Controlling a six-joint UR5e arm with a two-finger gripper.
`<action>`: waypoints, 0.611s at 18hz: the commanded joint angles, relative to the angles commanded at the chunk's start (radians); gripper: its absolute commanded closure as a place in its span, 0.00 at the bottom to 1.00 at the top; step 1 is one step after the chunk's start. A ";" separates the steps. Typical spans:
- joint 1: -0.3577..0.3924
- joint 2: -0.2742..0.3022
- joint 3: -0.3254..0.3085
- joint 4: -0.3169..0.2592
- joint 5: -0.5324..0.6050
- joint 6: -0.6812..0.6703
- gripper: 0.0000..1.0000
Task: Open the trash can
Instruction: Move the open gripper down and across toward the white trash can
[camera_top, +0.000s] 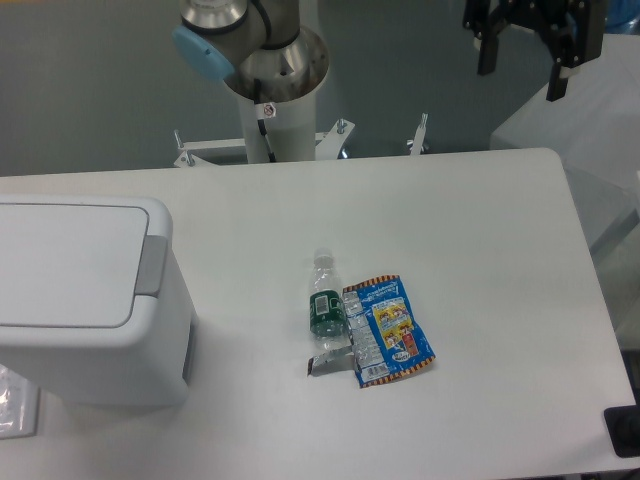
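Table (480, 260): trash can (90, 300) partly cropped.

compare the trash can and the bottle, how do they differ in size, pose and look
The trash can is far bigger than the bottle. The trash can stands upright at the table's left edge with its lid shut; the bottle lies on its side near the middle, beside a snack wrapper. The trash can is opaque white with a grey hinge strip; the bottle is clear with a green label. Both rest on the table.

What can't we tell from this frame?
- Trash can: left side cut off by the frame edge; lid shut, so the inside is hidden.
- Gripper: its top is cropped by the upper edge.
- Snack wrapper and bottle: label print too small to read.
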 joint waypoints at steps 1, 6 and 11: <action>-0.018 -0.001 0.000 0.000 -0.002 -0.031 0.00; -0.120 -0.026 0.003 0.092 -0.075 -0.480 0.00; -0.172 -0.044 -0.005 0.166 -0.092 -0.709 0.00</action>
